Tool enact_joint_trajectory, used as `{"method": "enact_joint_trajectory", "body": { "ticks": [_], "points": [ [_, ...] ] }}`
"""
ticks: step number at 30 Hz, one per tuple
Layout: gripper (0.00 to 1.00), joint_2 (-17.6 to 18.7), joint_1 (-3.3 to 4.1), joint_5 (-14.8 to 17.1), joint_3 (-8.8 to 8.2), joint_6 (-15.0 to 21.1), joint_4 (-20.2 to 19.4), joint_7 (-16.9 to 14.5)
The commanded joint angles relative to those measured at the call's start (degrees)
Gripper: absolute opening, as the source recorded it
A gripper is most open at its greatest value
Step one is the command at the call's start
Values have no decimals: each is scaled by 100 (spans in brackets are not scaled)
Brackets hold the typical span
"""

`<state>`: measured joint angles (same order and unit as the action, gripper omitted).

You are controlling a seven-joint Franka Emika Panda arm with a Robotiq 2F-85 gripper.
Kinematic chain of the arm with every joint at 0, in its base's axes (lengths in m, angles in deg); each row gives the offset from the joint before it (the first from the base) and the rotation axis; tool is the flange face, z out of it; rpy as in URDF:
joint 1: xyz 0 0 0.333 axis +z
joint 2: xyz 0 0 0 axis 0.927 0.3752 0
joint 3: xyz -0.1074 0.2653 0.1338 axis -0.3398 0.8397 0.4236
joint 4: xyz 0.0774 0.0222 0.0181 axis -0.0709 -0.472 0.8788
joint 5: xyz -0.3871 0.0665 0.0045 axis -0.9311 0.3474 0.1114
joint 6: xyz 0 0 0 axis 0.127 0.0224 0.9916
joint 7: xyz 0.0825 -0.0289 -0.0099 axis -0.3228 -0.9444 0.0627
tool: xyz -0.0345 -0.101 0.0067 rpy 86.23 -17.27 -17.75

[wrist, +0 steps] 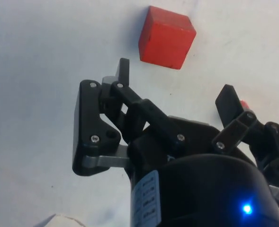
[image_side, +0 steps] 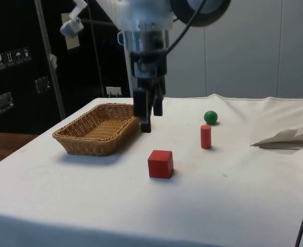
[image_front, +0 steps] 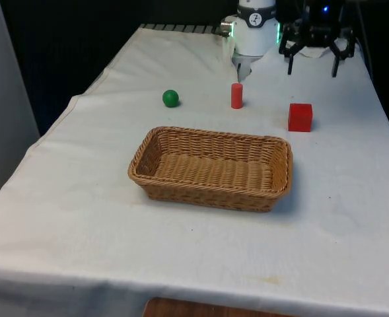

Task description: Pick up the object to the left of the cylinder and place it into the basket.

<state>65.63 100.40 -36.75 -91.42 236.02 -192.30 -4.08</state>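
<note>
A green ball [image_front: 170,98] lies on the white cloth to the front view's left of the upright red cylinder [image_front: 236,96]. A red cube [image_front: 300,117] sits to the cylinder's right. The wicker basket [image_front: 212,167] stands nearer the camera, with nothing in it. My gripper [image_front: 313,65] hangs open and holds nothing, above the table beyond the cube. From the side, the gripper [image_side: 152,119] is above the cloth between the basket [image_side: 97,127] and the cylinder [image_side: 206,136], with the ball [image_side: 210,117] farther back. The wrist view has the cube [wrist: 166,37] beyond the spread fingers [wrist: 123,71].
A raised fold of the white cloth [image_side: 290,139] lies at the side view's right, near the robot's base. The table's edges drop off on both sides in the front view.
</note>
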Motion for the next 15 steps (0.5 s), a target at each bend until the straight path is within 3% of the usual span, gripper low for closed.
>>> {"method": "enact_joint_trajectory", "body": {
  "ticks": [1, 5, 6, 7, 14, 15],
  "points": [
    [100, 86, -11, -40, -11, 183, -52, 57],
    [100, 286, -17, -80, -29, 418, -97, 80],
    [100, 212, -11, 0, -11, 269, -74, 11],
    [100, 327, -17, -92, -34, 464, -103, 86],
    [100, 710, -52, -29, -52, 888, -155, 23],
    [100, 676, -46, 0, -40, 762, -126, 6]
  ]
}}
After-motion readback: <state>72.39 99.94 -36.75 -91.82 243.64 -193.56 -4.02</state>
